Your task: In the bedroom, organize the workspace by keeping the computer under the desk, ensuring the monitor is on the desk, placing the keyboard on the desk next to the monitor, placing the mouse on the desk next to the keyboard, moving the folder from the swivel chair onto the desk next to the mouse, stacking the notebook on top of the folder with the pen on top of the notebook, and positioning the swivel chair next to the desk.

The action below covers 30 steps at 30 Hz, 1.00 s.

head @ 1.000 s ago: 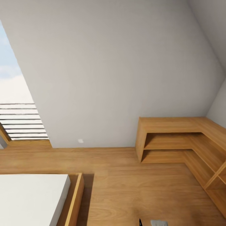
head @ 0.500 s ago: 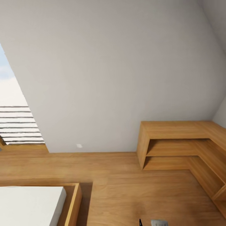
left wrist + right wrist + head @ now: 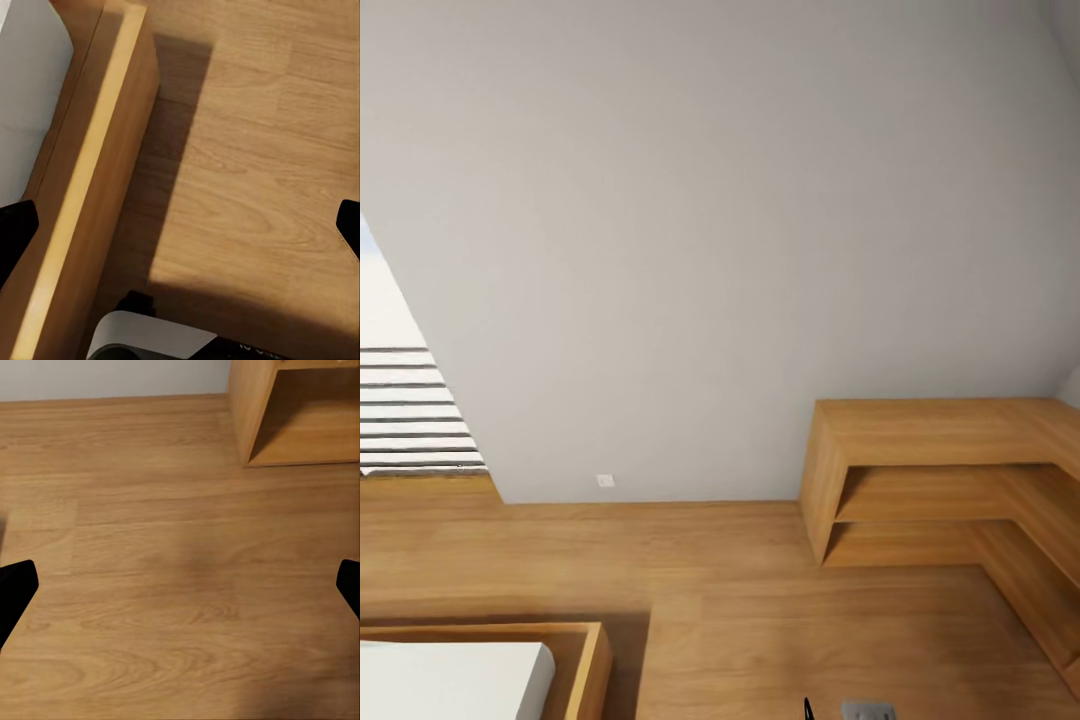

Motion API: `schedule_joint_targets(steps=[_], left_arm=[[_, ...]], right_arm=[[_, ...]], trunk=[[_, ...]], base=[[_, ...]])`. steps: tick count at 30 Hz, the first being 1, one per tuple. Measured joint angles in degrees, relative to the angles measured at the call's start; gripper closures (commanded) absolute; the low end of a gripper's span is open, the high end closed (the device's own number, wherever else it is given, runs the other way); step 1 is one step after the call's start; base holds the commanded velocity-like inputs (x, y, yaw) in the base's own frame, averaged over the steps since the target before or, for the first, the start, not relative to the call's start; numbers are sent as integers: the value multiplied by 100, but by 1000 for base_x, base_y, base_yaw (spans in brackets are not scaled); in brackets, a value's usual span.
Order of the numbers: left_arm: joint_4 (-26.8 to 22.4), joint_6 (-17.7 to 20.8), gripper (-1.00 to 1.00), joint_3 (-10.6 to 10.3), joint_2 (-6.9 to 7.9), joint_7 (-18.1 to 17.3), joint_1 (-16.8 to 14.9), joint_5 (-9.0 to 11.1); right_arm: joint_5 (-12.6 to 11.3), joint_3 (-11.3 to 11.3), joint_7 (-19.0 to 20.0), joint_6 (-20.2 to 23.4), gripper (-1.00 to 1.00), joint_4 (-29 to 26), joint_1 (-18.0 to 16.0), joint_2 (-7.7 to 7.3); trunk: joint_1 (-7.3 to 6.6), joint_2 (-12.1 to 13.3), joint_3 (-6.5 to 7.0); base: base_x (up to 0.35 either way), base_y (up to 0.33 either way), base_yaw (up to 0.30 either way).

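In the bedroom, facing a corner: a sloped white wall (image 3: 740, 230) takes up most of the head view.
Floor: light wood boards (image 3: 760, 620) run from the wall base to the lower frame edge.
Shelf unit: low L-shaped open wooden shelving (image 3: 950, 480) stands against the wall at right, cut off by the frame.
Bed: a wooden frame (image 3: 585, 665) around a white mattress (image 3: 450, 680) sits at lower left, casting a shadow on the floor.
Window: horizontal railing bars outside show at the left edge.
Wall socket: small white plate (image 3: 605, 480) sits near the skirting.
Left gripper (image 3: 180, 232): fingers spread wide, nothing between them, over the floor beside the bed frame.
Right gripper (image 3: 180, 592): fingers spread wide, nothing between them, over bare floor near the shelf unit.
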Motion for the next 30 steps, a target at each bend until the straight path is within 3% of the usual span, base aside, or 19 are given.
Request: schedule_joint_targets(steps=[30], left_arm=[[0, 12, -100, -1, 1, 0, 0, -1]], right_arm=[[-7, 1, 1, 1, -100, 0, 0, 5]], trunk=[[1, 1, 4]], base=[[308, -64, -7]])
